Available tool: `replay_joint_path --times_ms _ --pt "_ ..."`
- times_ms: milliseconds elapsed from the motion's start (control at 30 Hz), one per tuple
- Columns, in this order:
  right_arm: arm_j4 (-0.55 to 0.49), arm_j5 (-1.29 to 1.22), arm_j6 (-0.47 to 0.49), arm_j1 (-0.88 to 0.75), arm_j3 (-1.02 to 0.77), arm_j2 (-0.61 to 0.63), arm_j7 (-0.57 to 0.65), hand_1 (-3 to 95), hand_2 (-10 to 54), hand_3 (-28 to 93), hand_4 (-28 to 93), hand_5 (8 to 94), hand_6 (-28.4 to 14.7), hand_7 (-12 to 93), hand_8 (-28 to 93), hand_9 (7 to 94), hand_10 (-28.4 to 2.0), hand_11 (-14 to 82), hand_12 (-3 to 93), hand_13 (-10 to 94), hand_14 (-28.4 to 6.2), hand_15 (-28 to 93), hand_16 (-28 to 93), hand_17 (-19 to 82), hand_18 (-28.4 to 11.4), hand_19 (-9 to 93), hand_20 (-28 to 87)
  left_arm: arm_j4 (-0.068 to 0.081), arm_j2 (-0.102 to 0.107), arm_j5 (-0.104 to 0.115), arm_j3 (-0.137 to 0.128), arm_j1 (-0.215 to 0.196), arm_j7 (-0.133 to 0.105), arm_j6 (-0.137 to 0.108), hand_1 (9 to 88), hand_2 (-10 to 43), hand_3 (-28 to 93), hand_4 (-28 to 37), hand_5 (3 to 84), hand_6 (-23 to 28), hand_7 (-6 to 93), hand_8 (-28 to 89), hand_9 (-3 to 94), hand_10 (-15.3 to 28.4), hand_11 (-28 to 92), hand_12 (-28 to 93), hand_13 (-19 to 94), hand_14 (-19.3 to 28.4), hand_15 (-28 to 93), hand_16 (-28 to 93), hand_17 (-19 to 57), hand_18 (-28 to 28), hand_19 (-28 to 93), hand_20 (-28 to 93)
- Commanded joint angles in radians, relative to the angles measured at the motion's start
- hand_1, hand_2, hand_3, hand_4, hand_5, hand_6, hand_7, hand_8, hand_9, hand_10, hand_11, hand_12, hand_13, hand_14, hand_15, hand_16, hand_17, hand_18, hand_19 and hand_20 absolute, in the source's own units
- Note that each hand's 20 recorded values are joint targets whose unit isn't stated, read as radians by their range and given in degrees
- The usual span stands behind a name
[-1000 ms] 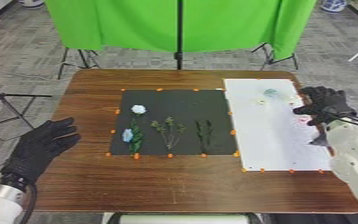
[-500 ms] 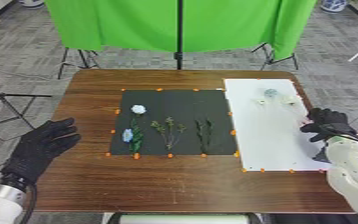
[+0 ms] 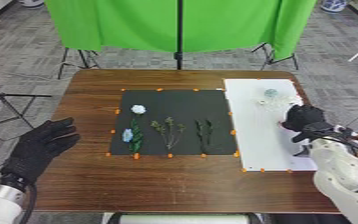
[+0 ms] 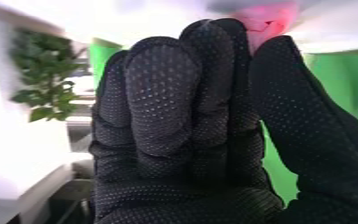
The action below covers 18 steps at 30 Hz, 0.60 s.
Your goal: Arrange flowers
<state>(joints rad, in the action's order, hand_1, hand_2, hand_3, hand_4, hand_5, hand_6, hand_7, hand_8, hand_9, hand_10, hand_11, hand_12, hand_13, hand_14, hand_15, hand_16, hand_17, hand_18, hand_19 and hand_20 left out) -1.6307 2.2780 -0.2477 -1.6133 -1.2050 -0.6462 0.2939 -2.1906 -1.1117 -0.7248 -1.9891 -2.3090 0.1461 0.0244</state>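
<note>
Pink flower (image 4: pixel 266 22) is nipped btwn thumb and fingertips of the R hand (image 3: pixel 307 116), approx. btwn 2 and 3 o'clock on the table (image 3: pixel 202 187) (12 = far edge, head view), at the R edge of the white sheet (image 3: pixel 264 150). L hand (image 3: pixel 44 147) sits at 9 o'clock, fingers apart, holding nothing.

Risks: grip looks to be at the very fingertips, so the flower could twist or slip out if it brushes the sheet; prob. worst case. Pale blooms (image 3: pixel 276 102) and the pale blue bloom (image 3: pixel 270 92) lie just off the hand, toward 12 o'clock; a low knuckle or trailing stem could shove them out of line. Soft petals could also crush if squeezed too hard, or snag on the glove at release.

Views: head view gives the layout, i.e. white flower (image 3: pixel 138 109), blue flower (image 3: pixel 128 135), budded sprig (image 3: pixel 167 132) and leafy stems (image 3: pixel 204 136) on the black sheet (image 3: pixel 184 100) around 10 o'clock, but the R hand's back hides most of its grip. R wrist view shows the pinch itself w/ pink petals at the tips, plus a leafy plant (image 4: pixel 42 70) in the bkgd. How high the hand is above the sheet: low, close to it.
</note>
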Motion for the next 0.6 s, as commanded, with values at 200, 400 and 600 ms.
replay_joint_path --times_ms 200,400,600 --pt "-0.104 0.035 -0.13 0.332 0.278 -0.157 -0.175 46.8 -7.4 83 -28 73.8 0.7 44 -12 87.9 -4.4 32.8 36.9 85 -1.9 54 28 34 -14.3 75 35 0.0 -0.008 -0.003 0.007 -0.007 0.018 -0.013 26.6 6.1 73 -28.3 41.3 7.0 24.5 -12 34.6 15.7 34 14 27 18.5 51 -7 -6.3 23.7 63 -3" --pt "-0.06 0.024 -0.084 0.481 0.444 -0.243 -0.223 46.8 -7.5 83 -28 74.0 0.7 44 -12 88.0 -4.6 33.2 37.0 85 -1.7 54 28 34 -14.3 75 35 -0.002 -0.007 -0.003 0.007 -0.013 0.018 -0.018 26.6 6.2 73 -28.3 41.3 7.0 24.6 -12 34.6 15.7 34 14 27 18.4 51 -7 -6.3 23.8 63 -3" --pt "0.046 0.064 -0.065 0.619 0.618 -0.347 -0.233 46.7 -7.4 83 -28 74.0 0.6 44 -13 87.9 -4.6 33.4 36.8 85 -1.7 54 28 34 -14.3 75 36 0.005 -0.002 -0.002 0.023 0.003 0.022 -0.016 26.6 6.1 73 -28.3 41.4 7.0 24.6 -12 34.6 15.7 34 14 27 18.4 51 -7 -6.4 23.8 63 -3"
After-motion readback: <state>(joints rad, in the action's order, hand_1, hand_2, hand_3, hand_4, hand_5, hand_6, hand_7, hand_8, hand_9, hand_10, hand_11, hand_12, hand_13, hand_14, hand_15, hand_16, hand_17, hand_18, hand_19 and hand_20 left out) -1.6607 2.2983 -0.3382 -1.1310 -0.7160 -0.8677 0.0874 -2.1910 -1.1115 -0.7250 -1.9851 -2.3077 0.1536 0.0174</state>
